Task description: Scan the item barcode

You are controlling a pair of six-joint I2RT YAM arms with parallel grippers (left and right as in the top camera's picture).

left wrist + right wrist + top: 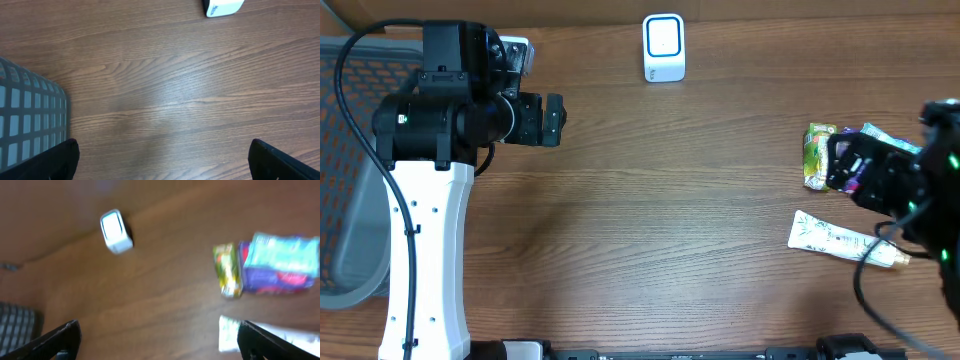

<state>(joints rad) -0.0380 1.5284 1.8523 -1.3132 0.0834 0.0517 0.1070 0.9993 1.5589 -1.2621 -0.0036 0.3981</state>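
**Inspector:** What containers were on the table [670, 250]?

**Assessor:** One, a grey mesh basket [348, 250] at the far left edge. The left arm stood over part of it. Its corner also showed in the left wrist view. What lay inside could not be told through the mesh.

**Inspector:** And the goods for scanning?

**Assessor:** All outside the basket, lying flat at the right side of the table. A green-and-yellow packet [818, 155] lay just beside a purple packet with a teal packet [280, 262] on top, which were blurred in the right wrist view. A white tube [835, 238] lay near them, toward the front edge. No barcode was legible on any of them.

**Inspector:** The scanner?

**Assessor:** The white scanner [663, 47] stood near the back edge, about mid-table and well apart from the four items.

**Inspector:** Condition of the end effectors?

**Assessor:** The left gripper [164, 142] was above bare wood beside the basket, jaws spread wide, nothing between them. The right gripper [157, 325] was above the packets, jaws likewise spread wide and holding nothing. Whether it touched the purple or teal packet could not be told from overhead.
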